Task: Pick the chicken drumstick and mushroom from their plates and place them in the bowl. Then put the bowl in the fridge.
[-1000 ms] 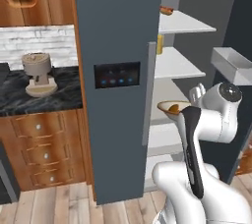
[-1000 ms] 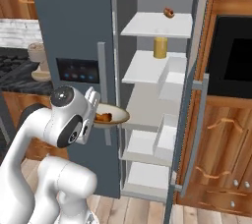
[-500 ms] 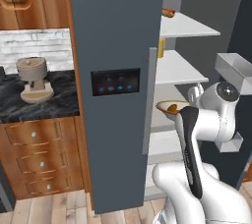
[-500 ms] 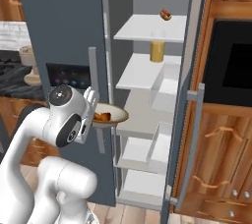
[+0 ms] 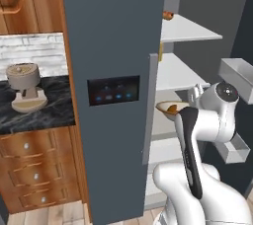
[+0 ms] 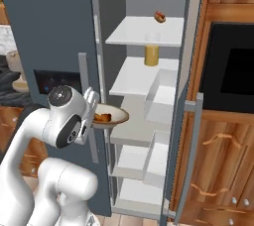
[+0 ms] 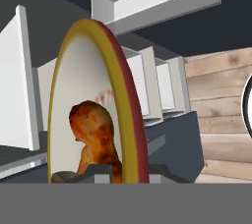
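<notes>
Bowl (image 6: pixel 110 116), a shallow round dish with a smooth cream inside and a yellow-to-dark-red rim, is held level at the arm's wrist, at the open front of the fridge (image 5: pixel 113 36), just above one of its middle shelves. The gripper (image 7: pixel 123 170) is clamped on the bowl's rim, a dark tip on either side of it in the hand view. Inside the bowl lies the chicken drumstick (image 7: pixel 96 137), a glossy, mottled reddish-brown lump with orange patches; the right base view shows it as a small reddish piece near the bowl's left side (image 6: pixel 102 118). I cannot make out the mushroom as a separate piece.

The fridge is a matte slate-blue slab with a dark control panel (image 5: pixel 113 90) of small blue lights and a long grey handle (image 5: pixel 150 105); its shelves are flat and white. A yellow cylinder (image 6: pixel 151 55) stands on the second shelf, and a small brown item (image 6: pixel 159 17) lies on the top one. To the left, a tan grinder-like appliance (image 5: pixel 24 87) sits on a black marbled counter (image 5: pixel 54 105) over wooden drawers.

Compared with half a second ago, the whole scene looms larger and closer in both base views, so the base has driven nearer to the fridge; the bowl keeps its place at the wrist.
</notes>
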Controlling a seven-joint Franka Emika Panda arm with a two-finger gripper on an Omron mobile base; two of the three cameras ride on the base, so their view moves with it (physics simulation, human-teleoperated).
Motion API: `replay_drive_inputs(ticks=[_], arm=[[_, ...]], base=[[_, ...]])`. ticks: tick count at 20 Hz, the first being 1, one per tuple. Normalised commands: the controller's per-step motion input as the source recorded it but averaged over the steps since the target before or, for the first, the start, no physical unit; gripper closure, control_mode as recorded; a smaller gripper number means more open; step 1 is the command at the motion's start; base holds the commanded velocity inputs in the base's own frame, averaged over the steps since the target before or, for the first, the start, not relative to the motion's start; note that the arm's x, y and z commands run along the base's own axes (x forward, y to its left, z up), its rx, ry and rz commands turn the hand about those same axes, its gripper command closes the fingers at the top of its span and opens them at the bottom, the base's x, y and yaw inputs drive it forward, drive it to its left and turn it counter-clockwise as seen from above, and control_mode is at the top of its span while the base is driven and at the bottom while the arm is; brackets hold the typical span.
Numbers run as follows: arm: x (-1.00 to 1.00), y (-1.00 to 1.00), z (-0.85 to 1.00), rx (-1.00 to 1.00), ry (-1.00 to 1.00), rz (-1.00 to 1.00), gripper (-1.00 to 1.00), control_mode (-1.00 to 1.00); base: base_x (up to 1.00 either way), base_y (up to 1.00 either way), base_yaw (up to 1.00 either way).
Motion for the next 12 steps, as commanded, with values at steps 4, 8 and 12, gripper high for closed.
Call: replay_drive_inputs(ticks=[4,8,12], arm=[[0.0,0.0,0.0,0.0,0.0,0.0,1.0,1.0],[0.0,0.0,0.0,0.0,0.0,0.0,1.0,1.0],[0.0,0.0,0.0,0.0,0.0,0.0,1.0,1.0]], base=[[0.28,-0.2,-0.18],[0.25,-0.03,-0.1],[0.19,0.0,0.0]])
